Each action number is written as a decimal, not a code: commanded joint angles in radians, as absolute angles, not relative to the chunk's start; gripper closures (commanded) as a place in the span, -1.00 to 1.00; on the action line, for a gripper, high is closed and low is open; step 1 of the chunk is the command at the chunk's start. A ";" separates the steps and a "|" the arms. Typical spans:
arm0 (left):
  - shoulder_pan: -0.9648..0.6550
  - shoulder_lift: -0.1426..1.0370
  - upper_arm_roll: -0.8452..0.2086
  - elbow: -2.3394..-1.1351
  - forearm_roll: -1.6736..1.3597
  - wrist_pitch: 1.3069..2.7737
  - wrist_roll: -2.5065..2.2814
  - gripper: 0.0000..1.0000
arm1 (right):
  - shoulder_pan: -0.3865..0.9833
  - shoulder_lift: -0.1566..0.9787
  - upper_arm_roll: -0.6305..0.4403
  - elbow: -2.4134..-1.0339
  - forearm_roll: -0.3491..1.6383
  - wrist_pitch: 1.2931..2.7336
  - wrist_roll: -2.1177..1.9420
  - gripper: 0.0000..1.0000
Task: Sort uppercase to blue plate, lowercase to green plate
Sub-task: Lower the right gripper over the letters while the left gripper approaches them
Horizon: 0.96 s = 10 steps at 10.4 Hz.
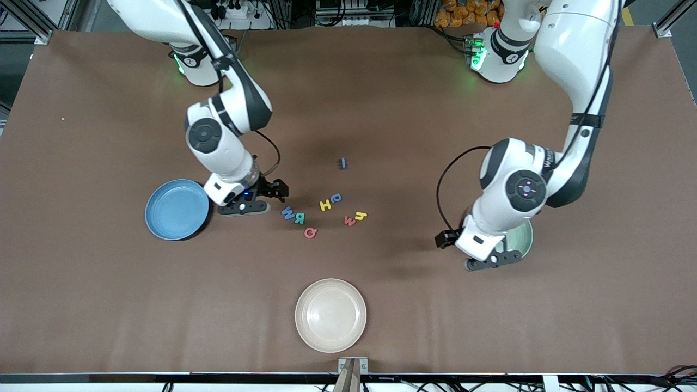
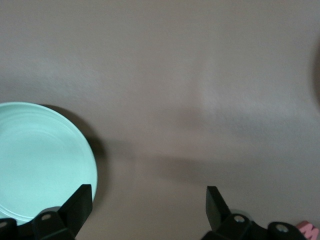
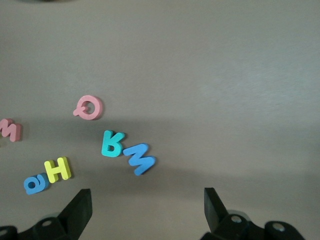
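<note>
my right end effector [image 1: 272, 191] hangs with fingers apart just beside the blue plate [image 1: 175, 209], placed for the blue W [image 3: 139, 158] and teal R [image 3: 112, 143], the nearest capitals. my left end effector [image 1: 472, 251], fingers also apart, moves beside the green plate [image 2: 40, 160], ready for lowercase like the red m [image 1: 349, 220] and yellow h [image 1: 360, 216]. both plates are empty, as is the beige plate [image 1: 330, 314]; every letter lies on the table [image 1: 109, 299].

Foam letters [image 1: 322, 213] on table: W, R, Q, H, m, h, a readable; no other legible text.
</note>
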State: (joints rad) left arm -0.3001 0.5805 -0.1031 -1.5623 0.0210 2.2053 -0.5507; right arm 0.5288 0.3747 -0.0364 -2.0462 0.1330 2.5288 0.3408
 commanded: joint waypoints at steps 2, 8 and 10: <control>-0.369 0.552 -0.094 -1.624 0.032 2.210 -0.621 -1.00 | 0.558 0.422 -0.043 -2.074 0.140 2.637 0.354 -0.87; -0.364 0.569 -0.097 -1.629 0.060 2.220 -0.640 -1.00 | 0.586 0.495 -0.045 -2.077 0.135 2.733 0.354 -0.63; -0.364 0.578 -0.095 -1.629 0.060 2.232 -0.640 -1.00 | 0.598 0.512 -0.048 -2.080 0.130 2.761 0.353 -0.61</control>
